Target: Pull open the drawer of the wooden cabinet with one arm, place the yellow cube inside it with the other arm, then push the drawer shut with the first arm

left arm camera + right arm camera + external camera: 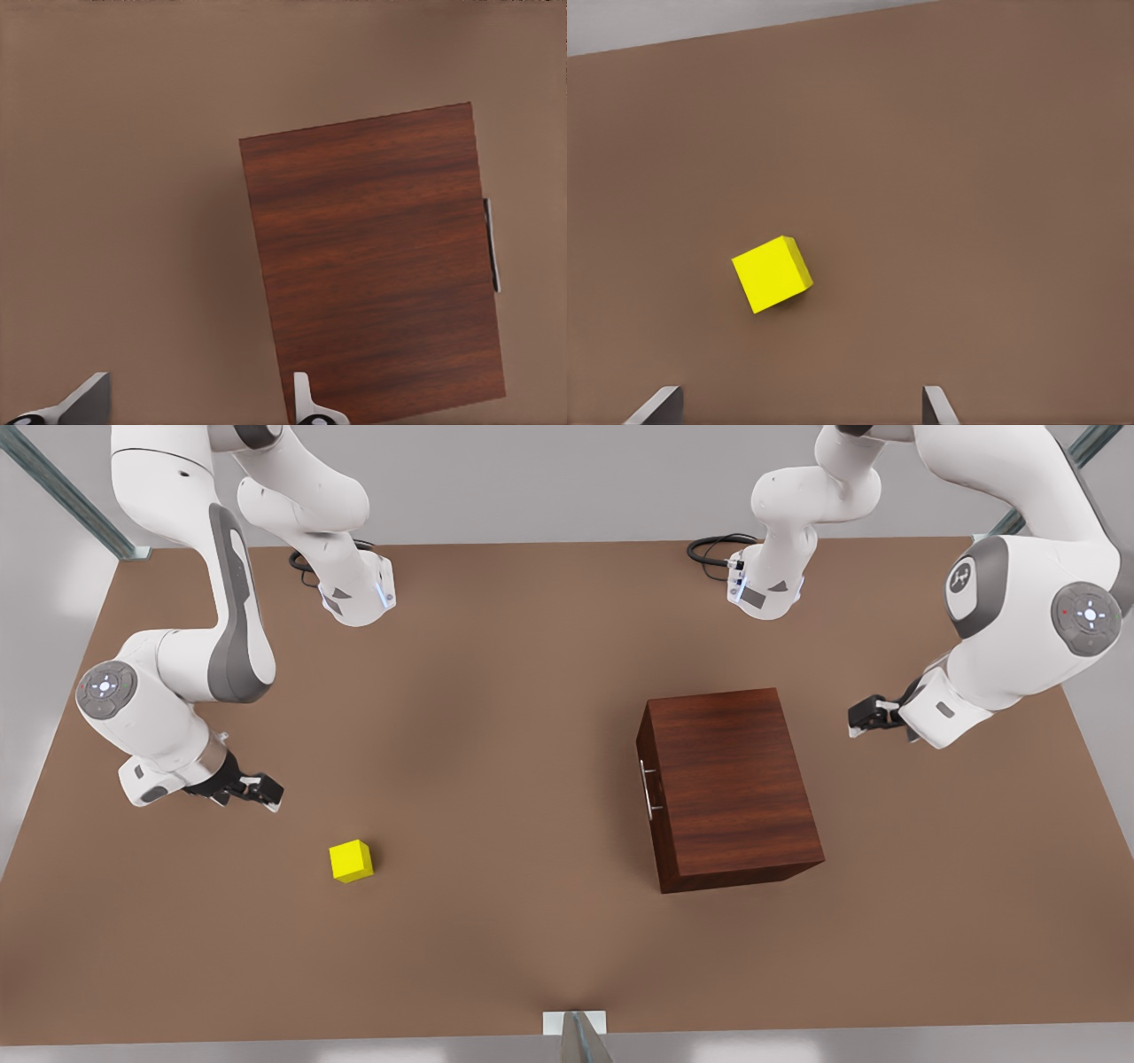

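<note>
The wooden cabinet (731, 786) (372, 266) stands on the table toward the front view's right. Its drawer is pushed in flush, and the silver bar handle (651, 786) (492, 245) faces the front view's left. The yellow cube (351, 860) (772, 273) rests on the table at the front view's left. My left gripper (859, 718) (195, 409) hovers open beside the cabinet's back side, apart from it. My right gripper (264, 790) (799, 409) is open above the table, a short way from the cube, holding nothing.
The brown table (496, 717) stretches between cube and cabinet. Both arm bases (359, 598) (764, 589) with black cables sit at the far edge. A metal post (576, 1036) stands at the near edge.
</note>
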Action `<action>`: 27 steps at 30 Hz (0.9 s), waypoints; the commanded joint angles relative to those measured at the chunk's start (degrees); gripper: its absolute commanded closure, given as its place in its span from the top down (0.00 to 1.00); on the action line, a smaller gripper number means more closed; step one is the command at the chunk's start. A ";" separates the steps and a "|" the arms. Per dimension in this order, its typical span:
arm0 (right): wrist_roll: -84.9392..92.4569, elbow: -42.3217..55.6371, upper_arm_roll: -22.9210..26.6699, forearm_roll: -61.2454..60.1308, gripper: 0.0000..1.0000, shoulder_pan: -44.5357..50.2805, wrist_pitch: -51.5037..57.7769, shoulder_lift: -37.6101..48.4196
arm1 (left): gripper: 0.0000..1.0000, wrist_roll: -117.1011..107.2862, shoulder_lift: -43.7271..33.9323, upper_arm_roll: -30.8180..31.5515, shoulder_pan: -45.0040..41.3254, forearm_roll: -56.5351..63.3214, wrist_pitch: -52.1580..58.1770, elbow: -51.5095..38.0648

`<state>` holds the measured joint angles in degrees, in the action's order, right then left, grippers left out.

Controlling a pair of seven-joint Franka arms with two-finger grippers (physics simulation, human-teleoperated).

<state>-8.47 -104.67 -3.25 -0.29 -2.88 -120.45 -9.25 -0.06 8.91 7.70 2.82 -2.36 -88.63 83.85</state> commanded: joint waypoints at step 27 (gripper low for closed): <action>-35.30 8.78 0.52 -5.78 1.00 -4.59 -6.29 -21.07 | 1.00 -57.60 35.65 1.17 -37.80 26.26 -9.10 -21.45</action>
<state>-30.66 -95.98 -2.74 -5.99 -7.46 -123.93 -30.00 -38.42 44.49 8.87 -34.95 20.11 -100.99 62.35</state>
